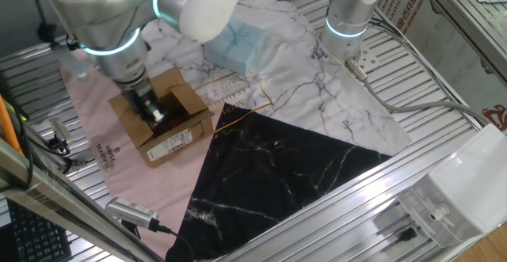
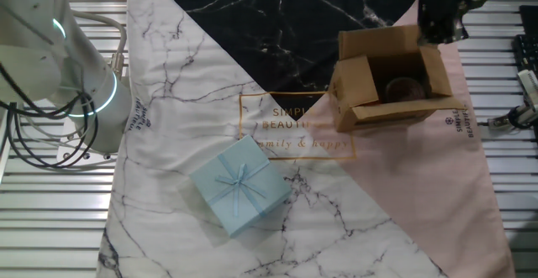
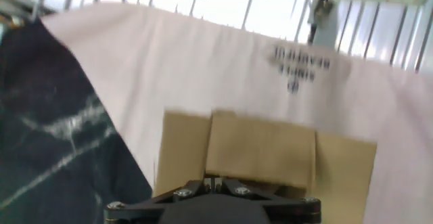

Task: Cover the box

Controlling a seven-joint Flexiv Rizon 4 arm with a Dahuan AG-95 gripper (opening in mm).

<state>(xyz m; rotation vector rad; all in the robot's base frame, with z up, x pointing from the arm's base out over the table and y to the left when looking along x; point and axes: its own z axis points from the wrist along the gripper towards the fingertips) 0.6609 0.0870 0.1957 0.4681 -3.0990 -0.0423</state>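
One fixed view is read from left to right. A handheld device [image 1: 133, 210] with a cable is seen lying on the slatted metal worktop [image 1: 432, 104] near the lower left. A patterned cloth [image 1: 301, 96] in pink, white marble and black marble is spread over the worktop. The box [image 1: 162, 119] is placed on the pink part of the cloth, at the left of this view, with its flaps standing open and a white printed label on the long side facing the camera. The claw [image 1: 154, 113] is positioned over the box opening, pointing down; its fingers are pressed together. A pale blue gift package [image 1: 242, 44] is seen further back, well apart from the box, on the white marble part. A second arm base [image 1: 348, 17] with a lit ring is noted at the upper right.

In the other fixed view, the box is found at the upper right, open, with a dark round object [image 2: 403, 87] inside. The gift package is noted at centre-left, tied with a bow.

In the hand view, blurred cardboard flaps are seen below the claw mount.
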